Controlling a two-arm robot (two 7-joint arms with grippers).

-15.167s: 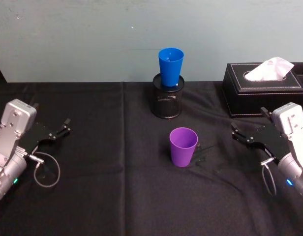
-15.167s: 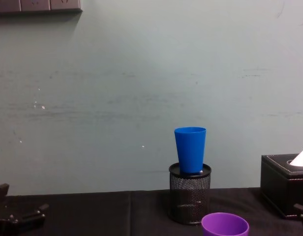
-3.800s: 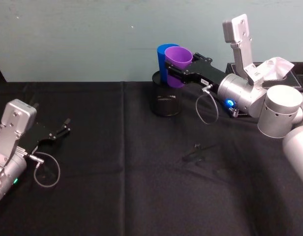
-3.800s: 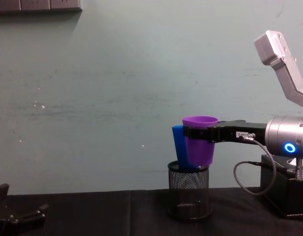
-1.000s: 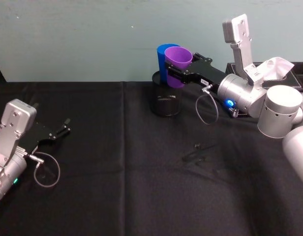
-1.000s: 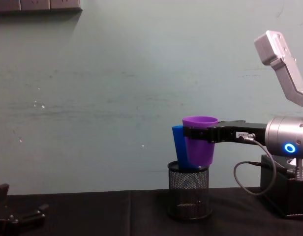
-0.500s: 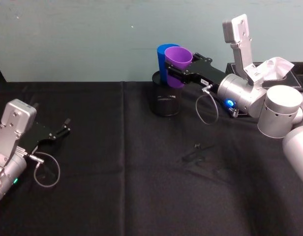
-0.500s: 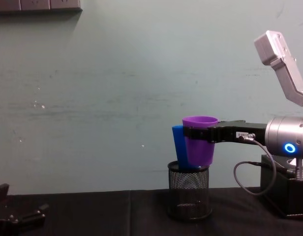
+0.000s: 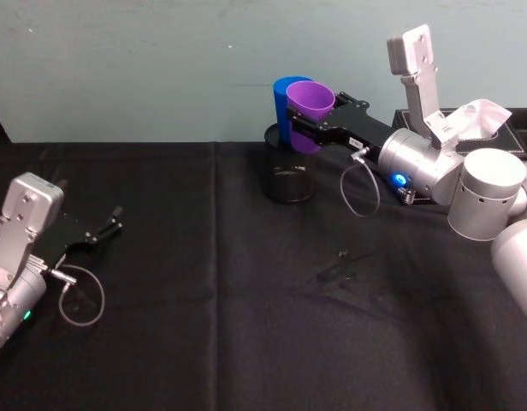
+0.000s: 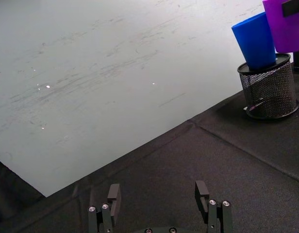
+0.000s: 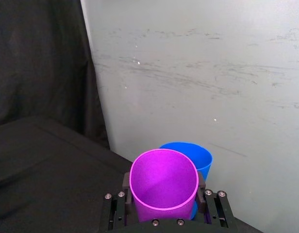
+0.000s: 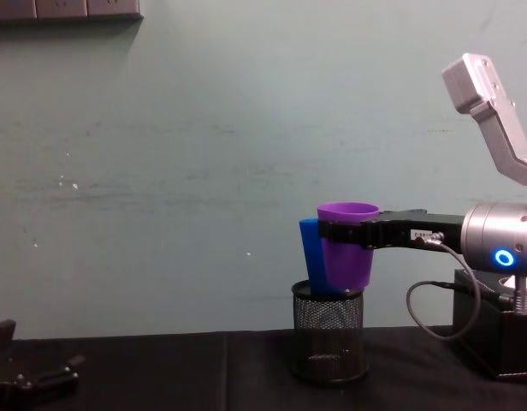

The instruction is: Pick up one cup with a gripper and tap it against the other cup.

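Right gripper (image 9: 303, 127) reaches out over far centre of black-draped table (image 9: 204, 325), jaws clamped on purple cup (image 9: 310, 110) just below its rim. We see cup held upright in air, above black mesh pen holder (image 9: 289, 178). Its wall presses against blue cup (image 9: 282, 96), whose base sits on holder's top; blue cup leans away toward our left. Left gripper (image 9: 103, 231) hovers low above cloth at near left, well apart from both cups, fingers spread wide.
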